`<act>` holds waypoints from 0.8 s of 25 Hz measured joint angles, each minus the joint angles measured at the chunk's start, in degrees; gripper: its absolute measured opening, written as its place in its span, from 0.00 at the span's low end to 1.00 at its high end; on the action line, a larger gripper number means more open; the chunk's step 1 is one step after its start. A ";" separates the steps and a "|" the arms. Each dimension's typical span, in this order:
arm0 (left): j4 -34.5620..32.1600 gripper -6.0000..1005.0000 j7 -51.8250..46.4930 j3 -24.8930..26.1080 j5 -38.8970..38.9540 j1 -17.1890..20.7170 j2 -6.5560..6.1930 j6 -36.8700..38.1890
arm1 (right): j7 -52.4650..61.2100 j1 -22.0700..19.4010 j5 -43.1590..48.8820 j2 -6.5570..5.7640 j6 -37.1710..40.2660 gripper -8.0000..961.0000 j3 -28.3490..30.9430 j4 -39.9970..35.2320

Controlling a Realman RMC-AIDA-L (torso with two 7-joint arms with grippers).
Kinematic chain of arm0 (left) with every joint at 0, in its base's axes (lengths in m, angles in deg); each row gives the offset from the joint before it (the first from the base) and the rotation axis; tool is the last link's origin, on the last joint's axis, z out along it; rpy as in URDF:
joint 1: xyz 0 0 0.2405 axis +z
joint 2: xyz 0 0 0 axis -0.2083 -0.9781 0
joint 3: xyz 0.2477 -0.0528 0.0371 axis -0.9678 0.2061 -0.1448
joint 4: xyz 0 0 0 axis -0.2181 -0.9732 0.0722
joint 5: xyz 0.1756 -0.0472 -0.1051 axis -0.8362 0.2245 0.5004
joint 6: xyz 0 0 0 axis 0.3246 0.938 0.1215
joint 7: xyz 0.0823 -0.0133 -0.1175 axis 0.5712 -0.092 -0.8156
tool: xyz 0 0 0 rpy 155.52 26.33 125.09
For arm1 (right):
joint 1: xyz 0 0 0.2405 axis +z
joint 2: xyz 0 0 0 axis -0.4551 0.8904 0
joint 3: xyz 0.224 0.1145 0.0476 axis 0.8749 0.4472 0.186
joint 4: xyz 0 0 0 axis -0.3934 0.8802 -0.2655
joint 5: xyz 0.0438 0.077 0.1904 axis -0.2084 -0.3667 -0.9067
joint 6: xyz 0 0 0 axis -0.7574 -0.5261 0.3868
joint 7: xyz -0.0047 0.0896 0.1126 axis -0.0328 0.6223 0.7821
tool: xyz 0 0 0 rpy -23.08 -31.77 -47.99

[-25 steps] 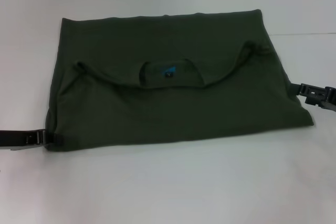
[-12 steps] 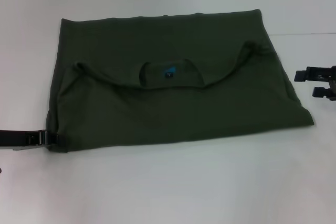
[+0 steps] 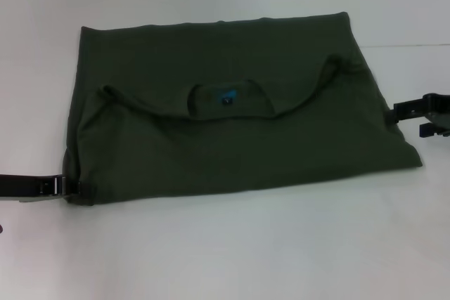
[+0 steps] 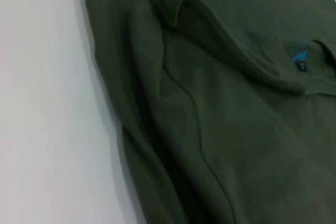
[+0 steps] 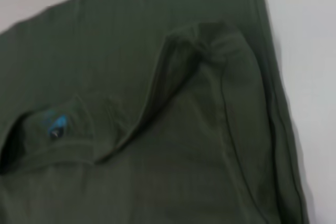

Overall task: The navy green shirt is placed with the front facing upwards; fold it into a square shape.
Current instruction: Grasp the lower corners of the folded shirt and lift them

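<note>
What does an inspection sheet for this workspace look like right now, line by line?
Surface: white table, bare around the shirt.
Job's things: shirt folded once, collar and blue label showing near the middle, print hidden; wide rectangle, not yet square.
Clutter: nothing seen.
Grippers: left gripper at the shirt's near left corner, touching the cloth; right gripper at the shirt's right edge, fingers apart.
Cables: nothing seen.
Surroundings: a thin line on the table at the far right; nothing else seen.
</note>
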 joint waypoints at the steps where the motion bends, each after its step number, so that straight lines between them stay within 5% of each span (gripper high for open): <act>1: 0.00 0.06 0.00 0.02 0.00 -0.01 0.00 0.03 | -0.06 0.22 0.67 0.16 0.00 0.96 -0.03 0.02; 20: 0.01 0.06 0.06 0.07 0.05 0.13 0.00 0.03 | -0.82 0.00 1.43 1.44 -4.99 0.95 -5.60 2.99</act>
